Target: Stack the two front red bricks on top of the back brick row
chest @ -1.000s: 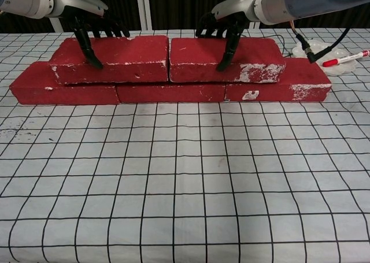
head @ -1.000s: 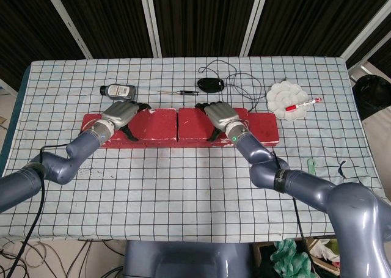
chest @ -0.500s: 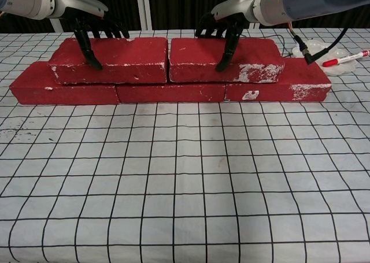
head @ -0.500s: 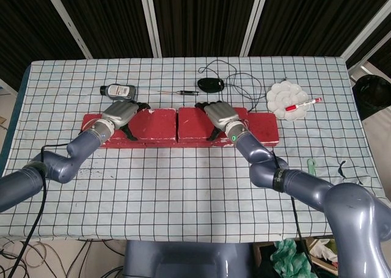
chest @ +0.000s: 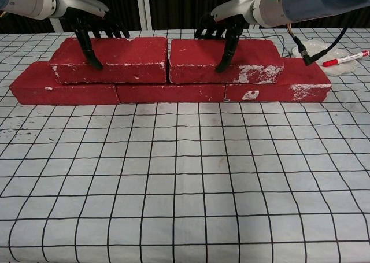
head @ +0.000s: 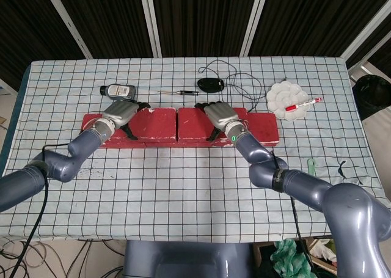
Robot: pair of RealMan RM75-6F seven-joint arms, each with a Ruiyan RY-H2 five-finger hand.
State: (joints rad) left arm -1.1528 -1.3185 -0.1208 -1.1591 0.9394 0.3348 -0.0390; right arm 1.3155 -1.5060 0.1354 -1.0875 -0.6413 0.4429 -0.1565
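Observation:
Two red bricks lie end to end on top of the back brick row (chest: 170, 92). My left hand (chest: 92, 29) grips the left upper brick (chest: 130, 58), thumb on its front top and fingers over the back edge. In the same way my right hand (chest: 225, 26) grips the right upper brick (chest: 257, 55). From the head view, the left hand (head: 119, 114) covers the outer end of the left upper brick (head: 157, 120), and the right hand (head: 221, 115) covers the middle of the right upper brick (head: 192, 124). The lower row's ends (chest: 34, 86) stick out on both sides.
Behind the bricks lie a small bottle (head: 119, 91), a thin tool (head: 180, 92) and a black device (head: 211, 84) with a looping cable. A white palette (head: 284, 98) with a red marker (head: 303, 104) sits at the back right. A green item (head: 311, 166) lies at the right edge.

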